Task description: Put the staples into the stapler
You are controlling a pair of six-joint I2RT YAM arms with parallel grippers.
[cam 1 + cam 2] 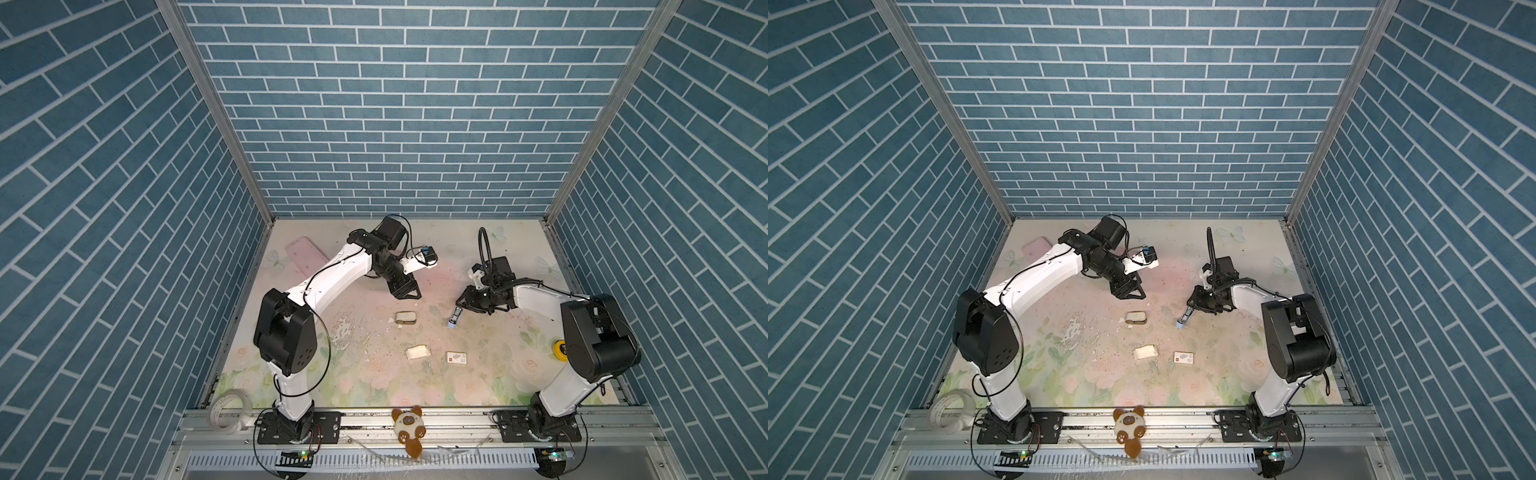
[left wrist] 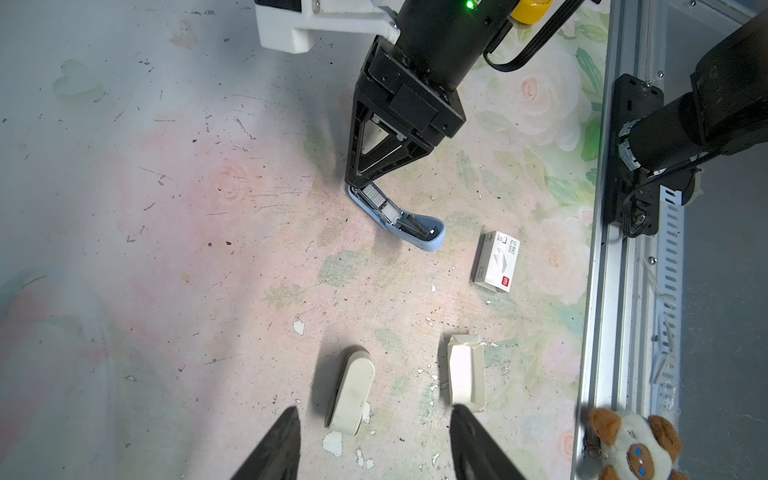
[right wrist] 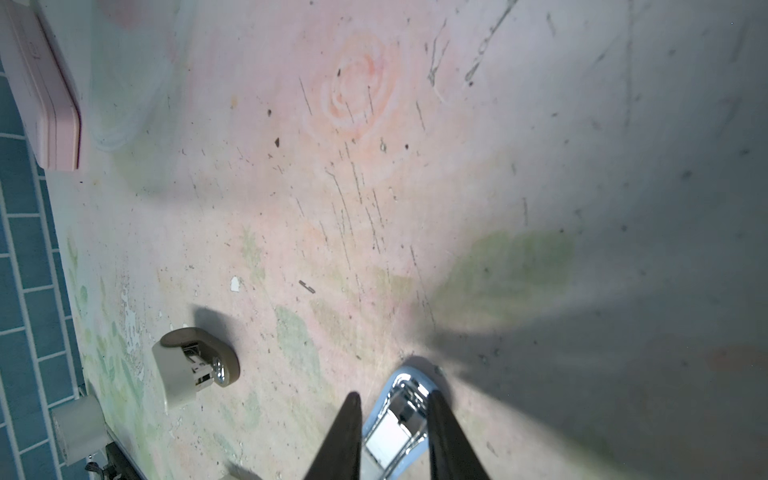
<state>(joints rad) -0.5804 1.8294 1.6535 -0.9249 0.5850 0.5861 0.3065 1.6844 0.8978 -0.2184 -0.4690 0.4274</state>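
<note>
Showing grey staples [image 2: 372,195] inside, pale blue stapler [image 2: 432,242], open and tilted

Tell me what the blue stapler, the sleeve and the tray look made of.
The blue stapler: smooth pale-blue shell, probably plastic. Its channel shines like chromed metal in the right wrist view.
The sleeve: matte white card, judging by its printed faces and crisp folded edges.
The tray: plain white card, most likely, since its corners are creased and torn.
</note>
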